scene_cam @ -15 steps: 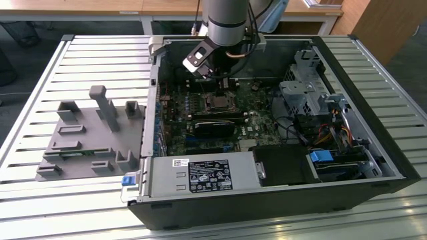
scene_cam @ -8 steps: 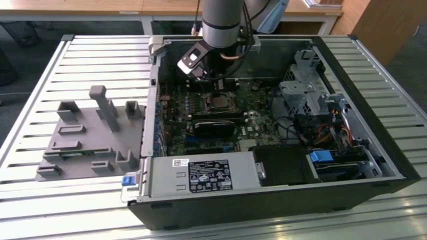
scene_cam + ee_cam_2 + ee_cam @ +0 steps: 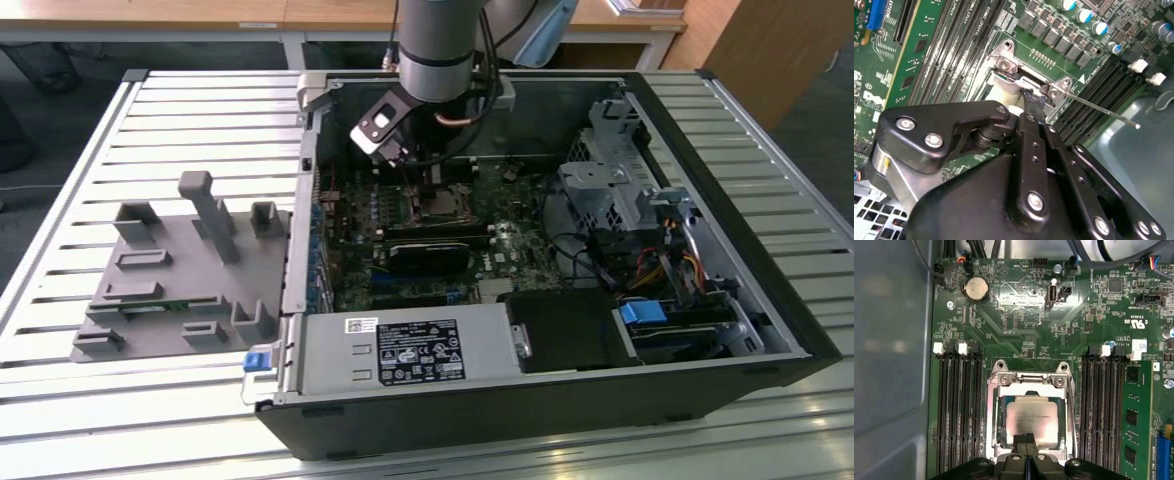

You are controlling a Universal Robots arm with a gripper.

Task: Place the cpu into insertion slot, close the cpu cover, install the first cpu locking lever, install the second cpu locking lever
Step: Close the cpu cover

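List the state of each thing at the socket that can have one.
cpu: seated flat, top showing.
cpu cover: lowered around the cpu.
locking lever: sticking out free, seemingly unlatched.
gripper: shut, tip at the cover's edge.
computer case: side open.

The chip (image 3: 1031, 419) has a dull satin metal top, the socket (image 3: 992, 410) rim is shiny bare metal, the circuit board (image 3: 1019, 325) is glossy green, and the gripper (image 3: 1033, 102) looks matt black with bright screws.
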